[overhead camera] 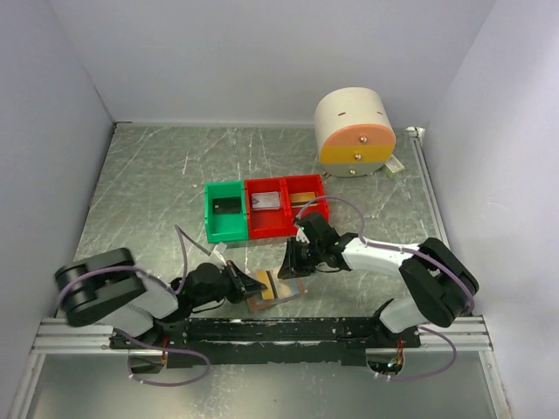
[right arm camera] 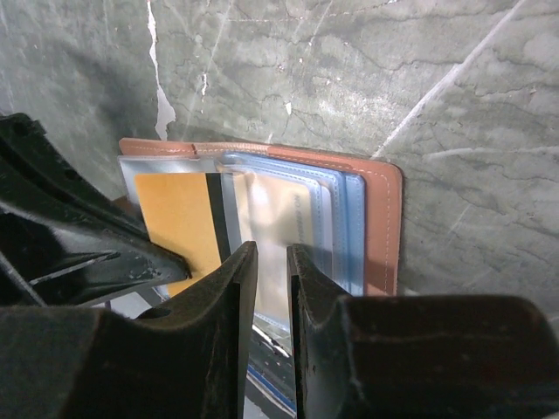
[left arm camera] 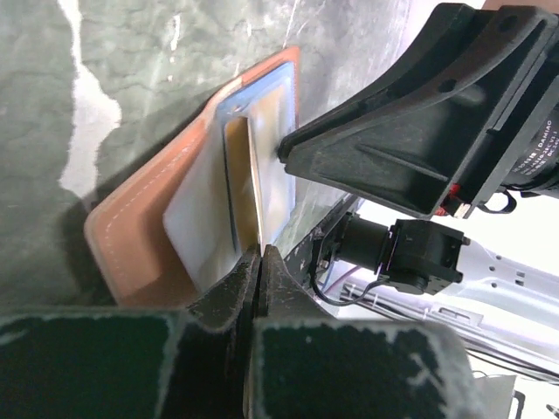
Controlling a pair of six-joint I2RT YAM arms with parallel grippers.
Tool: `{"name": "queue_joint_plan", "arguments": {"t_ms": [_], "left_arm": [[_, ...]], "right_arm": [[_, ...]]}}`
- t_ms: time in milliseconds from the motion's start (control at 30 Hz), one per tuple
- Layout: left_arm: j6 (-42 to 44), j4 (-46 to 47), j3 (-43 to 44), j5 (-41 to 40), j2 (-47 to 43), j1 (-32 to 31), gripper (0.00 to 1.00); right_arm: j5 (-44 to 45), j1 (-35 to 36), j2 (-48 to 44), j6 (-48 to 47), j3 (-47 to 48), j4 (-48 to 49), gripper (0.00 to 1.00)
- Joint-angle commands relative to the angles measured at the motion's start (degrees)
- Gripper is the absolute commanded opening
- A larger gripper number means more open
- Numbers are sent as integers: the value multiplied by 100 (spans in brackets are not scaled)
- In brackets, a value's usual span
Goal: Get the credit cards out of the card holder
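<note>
Left tool [left arm camera: 261, 254] pinching credit card [right arm camera: 175, 218] edge, right tool [right arm camera: 272, 255] against card holder [right arm camera: 382, 218]

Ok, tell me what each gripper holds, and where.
Left gripper pinches the gold card by its protruding edge. Right gripper sits at the card holder sleeves; grip unclear.

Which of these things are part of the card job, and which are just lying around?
Job: card holder; gold card, pinched by left gripper; right gripper, at the holder; bins with cards in them.
Lying about: cream cylinder.
</note>
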Motion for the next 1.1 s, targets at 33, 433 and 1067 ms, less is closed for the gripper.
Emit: {"name": "queue_joint_plan", "arguments": {"t_ms": [33, 433, 1067], "left_arm": [[367, -3295, 733, -369, -1566, -10, 7], [635, -5559, 1009, -754, -3227, -24, 7], [1800, -6596, 1727, -856, -4453, -26, 7]], "right_arm": [[732, -20, 228, -221, -139, -671, 22], [688, -18, 294, -249, 81, -724, 22], [955, -275, -1722, -132, 312, -683, 54]]}}
